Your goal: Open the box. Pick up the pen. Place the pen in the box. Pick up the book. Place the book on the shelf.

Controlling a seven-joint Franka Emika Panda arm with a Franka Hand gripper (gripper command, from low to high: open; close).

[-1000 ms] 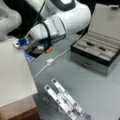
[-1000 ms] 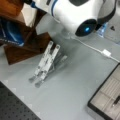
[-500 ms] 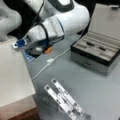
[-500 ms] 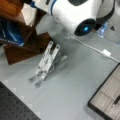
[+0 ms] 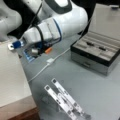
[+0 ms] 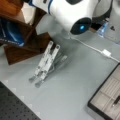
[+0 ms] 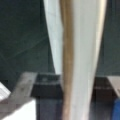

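1. The grey desk carries everything; a silver slatted stand lies near a front view's bottom.
2. The white robot arm reaches toward a front view's left, over the book.
3. The shelf, reddish-brown wood, sits at a front view's left.
4. The book, white, stands upright at a front view's left edge, on brown wood; in the wrist view its edge fills the middle.
5. The box stands open at a front view's right.
6. The end effector is at the book's top edge; it grips the book.
7. The pen lies in the box's lining.
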